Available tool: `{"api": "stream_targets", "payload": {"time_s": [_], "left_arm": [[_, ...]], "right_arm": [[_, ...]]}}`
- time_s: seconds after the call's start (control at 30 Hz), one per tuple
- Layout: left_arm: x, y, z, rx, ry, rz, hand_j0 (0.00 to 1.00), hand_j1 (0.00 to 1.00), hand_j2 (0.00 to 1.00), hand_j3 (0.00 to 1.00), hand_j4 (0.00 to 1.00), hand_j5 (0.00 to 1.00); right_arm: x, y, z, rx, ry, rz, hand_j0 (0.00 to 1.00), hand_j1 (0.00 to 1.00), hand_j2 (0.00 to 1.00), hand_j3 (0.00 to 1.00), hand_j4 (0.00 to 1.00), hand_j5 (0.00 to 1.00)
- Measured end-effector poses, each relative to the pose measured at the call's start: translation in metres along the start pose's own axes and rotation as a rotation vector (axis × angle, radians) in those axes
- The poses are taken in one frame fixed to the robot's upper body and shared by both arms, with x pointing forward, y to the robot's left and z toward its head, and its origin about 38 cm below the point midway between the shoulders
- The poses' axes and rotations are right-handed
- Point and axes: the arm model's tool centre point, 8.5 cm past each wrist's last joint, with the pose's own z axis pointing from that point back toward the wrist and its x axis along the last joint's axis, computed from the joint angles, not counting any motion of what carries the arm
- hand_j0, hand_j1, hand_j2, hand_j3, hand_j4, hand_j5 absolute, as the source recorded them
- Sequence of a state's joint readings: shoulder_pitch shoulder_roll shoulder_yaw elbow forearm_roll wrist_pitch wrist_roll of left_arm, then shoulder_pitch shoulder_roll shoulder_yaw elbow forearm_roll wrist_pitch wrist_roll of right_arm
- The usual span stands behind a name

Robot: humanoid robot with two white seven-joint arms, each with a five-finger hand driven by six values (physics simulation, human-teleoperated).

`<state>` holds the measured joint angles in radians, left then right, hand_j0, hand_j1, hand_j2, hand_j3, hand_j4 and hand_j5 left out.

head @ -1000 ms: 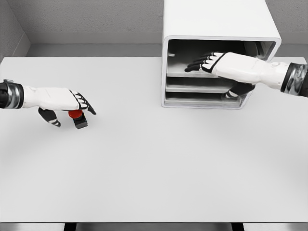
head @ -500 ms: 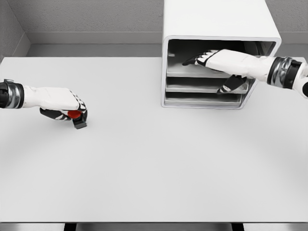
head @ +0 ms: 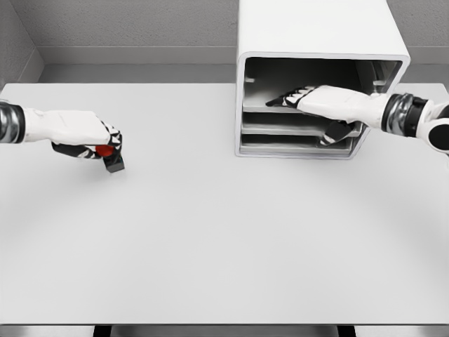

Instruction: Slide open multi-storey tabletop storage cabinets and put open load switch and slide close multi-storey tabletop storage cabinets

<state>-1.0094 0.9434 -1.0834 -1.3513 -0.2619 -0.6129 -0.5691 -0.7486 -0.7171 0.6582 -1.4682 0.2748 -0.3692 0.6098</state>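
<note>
At nine o'clock the left hand (head: 88,140) pinches the switch (head: 110,158) above the table (head: 224,239). At one o'clock the right hand (head: 319,100), fingers spread, rests on the cabinet (head: 319,31) shelf. Sliding open, placing and closing remain.

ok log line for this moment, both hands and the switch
left hand: shut on load switch | right hand: open, at cabinet top shelf | switch: not yet in cabinet
</note>
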Motion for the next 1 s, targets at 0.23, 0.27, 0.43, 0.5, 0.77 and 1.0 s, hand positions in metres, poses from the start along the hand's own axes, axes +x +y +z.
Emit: {"api": "stream_targets", "payload": {"time_s": [0.23, 0.27, 0.43, 0.5, 0.77, 1.0], "left_arm": [[-0.008, 0.011, 0.020, 0.028, 0.032, -0.001, 0.36, 0.36, 0.36, 0.36, 0.36, 0.36], [-0.009, 0.014, 0.022, 0.032, 0.035, -0.004, 0.36, 0.36, 0.36, 0.36, 0.36, 0.36], [-0.010, 0.024, 0.028, 0.058, 0.038, -0.006, 0.36, 0.36, 0.36, 0.36, 0.36, 0.36], [-0.010, 0.026, 0.029, 0.063, 0.037, -0.004, 0.36, 0.36, 0.36, 0.36, 0.36, 0.36], [-0.010, 0.032, 0.031, 0.074, 0.038, -0.010, 0.36, 0.36, 0.36, 0.36, 0.36, 0.36], [-0.010, 0.032, 0.031, 0.074, 0.038, -0.010, 0.36, 0.36, 0.36, 0.36, 0.36, 0.36]], "right_arm": [[0.010, 0.001, 0.014, 0.013, -0.058, 0.071, 1.00, 1.00, 1.00, 1.00, 1.00, 1.00], [0.012, 0.003, 0.015, 0.017, -0.062, 0.074, 1.00, 1.00, 1.00, 1.00, 1.00, 1.00], [0.019, 0.006, 0.019, 0.023, -0.068, 0.099, 1.00, 1.00, 1.00, 1.00, 1.00, 1.00], [0.023, 0.008, 0.023, 0.026, -0.081, 0.106, 1.00, 1.00, 1.00, 1.00, 1.00, 1.00], [0.031, 0.009, 0.036, 0.020, -0.113, 0.130, 1.00, 1.00, 1.00, 1.00, 1.00, 1.00], [0.038, 0.011, 0.047, 0.017, -0.134, 0.156, 1.00, 1.00, 1.00, 1.00, 1.00, 1.00]]}}
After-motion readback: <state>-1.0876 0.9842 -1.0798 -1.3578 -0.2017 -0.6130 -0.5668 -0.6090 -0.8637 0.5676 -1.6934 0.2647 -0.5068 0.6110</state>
